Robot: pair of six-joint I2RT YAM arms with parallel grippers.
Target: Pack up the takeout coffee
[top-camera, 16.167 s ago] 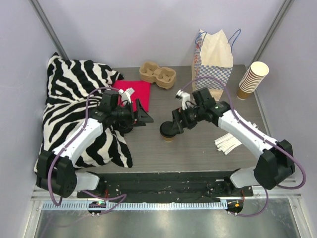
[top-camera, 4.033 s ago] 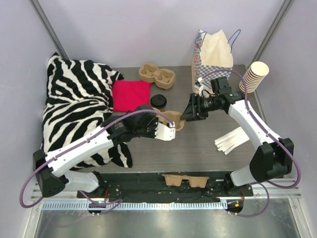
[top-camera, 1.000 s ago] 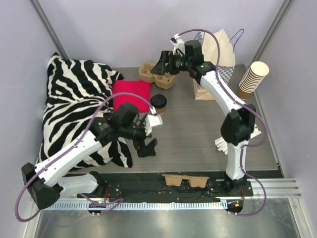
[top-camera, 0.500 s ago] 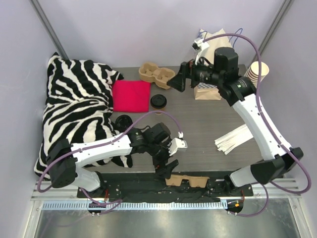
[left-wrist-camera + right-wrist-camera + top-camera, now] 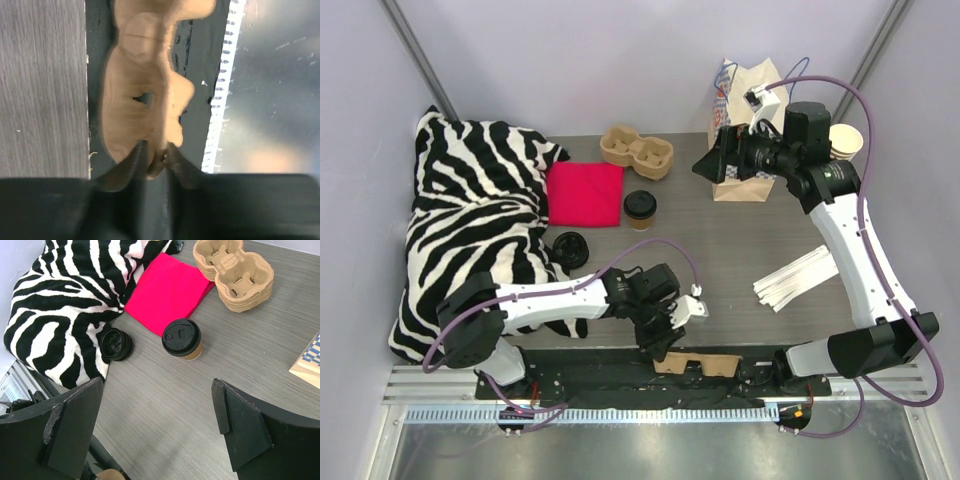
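on your table (image 5: 740,250), the zebra blanket (image 5: 470,220) fills the left side, the paper bag (image 5: 748,85) stands far right, a red cloth (image 5: 586,193) lies beside the blanket and a cardboard tray (image 5: 638,151) sits far of it. your right gripper (image 5: 712,165) hangs in front of the bag, fingers wide apart and empty, while your left gripper (image 5: 154,152) at the near edge is pinched on the rim of a second cardboard tray (image 5: 135,100). the coffee (image 5: 640,208) stands upright, lidded, mid-table just right of the red cloth, well apart from both grippers, with a loose lid (image 5: 569,248) near-left of it.
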